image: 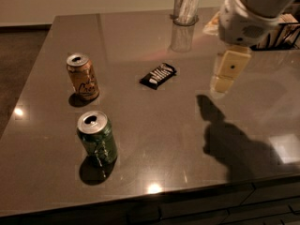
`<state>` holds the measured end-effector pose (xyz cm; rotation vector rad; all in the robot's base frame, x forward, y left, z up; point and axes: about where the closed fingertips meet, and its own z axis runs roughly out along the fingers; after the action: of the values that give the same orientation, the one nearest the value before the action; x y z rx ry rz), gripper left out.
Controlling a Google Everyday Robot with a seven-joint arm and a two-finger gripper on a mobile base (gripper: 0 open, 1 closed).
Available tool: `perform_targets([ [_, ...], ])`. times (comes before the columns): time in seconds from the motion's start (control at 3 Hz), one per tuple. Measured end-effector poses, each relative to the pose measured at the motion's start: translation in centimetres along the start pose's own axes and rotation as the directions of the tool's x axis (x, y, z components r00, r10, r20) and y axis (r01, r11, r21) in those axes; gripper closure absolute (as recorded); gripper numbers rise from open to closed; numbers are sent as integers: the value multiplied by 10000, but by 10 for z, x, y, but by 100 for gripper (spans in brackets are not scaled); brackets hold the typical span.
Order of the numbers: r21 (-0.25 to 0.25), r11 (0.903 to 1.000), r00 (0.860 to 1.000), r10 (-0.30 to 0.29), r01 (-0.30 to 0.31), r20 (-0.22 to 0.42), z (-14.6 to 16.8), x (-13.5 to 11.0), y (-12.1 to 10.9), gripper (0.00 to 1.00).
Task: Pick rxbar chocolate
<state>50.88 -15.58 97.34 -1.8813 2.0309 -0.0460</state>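
Dim, glary; shadow (pixel 226 136) under upper-right gripper (pixel 219 84).

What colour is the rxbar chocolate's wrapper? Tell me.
Rxbar chocolate: black, white lettering, camera view; gripper hovers right of it.
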Motion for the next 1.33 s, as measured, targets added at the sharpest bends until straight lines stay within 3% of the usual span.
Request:
perform_targets([
  [0.33,-340,9968,9957,-697,718,602,31,-27,-30,0],
  [0.67,-860,9845,9847,-1440,1525,982,69,-52,-55,0],
  [1.33,-1960,9378,9566,-2686,2864,1128,144,-88,-79,0],
])
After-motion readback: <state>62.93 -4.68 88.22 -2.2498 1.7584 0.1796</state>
